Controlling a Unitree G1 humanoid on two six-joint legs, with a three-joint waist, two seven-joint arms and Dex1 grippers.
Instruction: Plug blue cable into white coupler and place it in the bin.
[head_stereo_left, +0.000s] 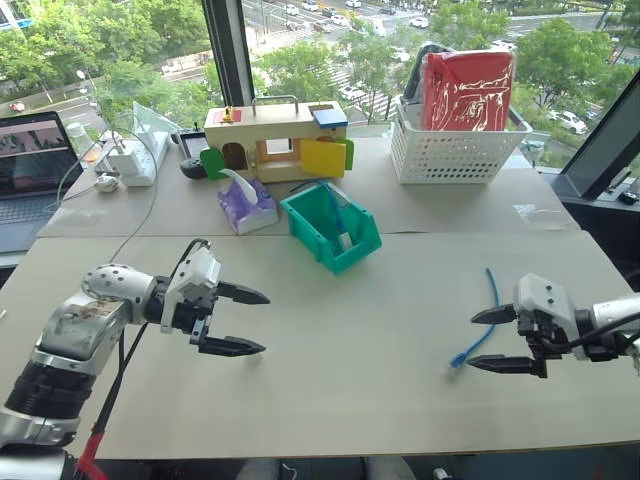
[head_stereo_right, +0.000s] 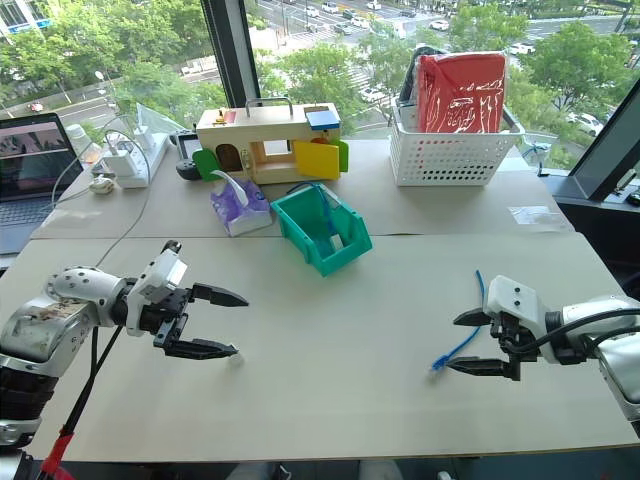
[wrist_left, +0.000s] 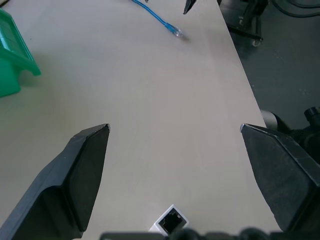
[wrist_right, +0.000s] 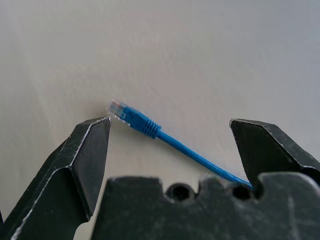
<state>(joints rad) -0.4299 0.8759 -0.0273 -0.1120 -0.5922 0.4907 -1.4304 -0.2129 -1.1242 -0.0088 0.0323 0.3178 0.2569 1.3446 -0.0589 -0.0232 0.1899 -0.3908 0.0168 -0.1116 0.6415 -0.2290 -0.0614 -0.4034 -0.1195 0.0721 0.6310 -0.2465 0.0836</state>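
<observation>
Both pincers gaping, 1 per side; right gripper (head_stereo_left: 492, 340) straddling limp, light blue cable (wrist_right: 170, 142). Probably best gripping behind its clear plug.

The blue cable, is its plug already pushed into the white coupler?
No, the blue cable lies loose on the table with its clear plug bare by the open right gripper, while the white coupler sits apart by the left gripper.

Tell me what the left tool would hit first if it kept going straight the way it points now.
Probably nothing close: the left tool, open, points across bare table toward the blue cable and the right tool. The cable's plug looks first in line, though depth is unclear.
</observation>
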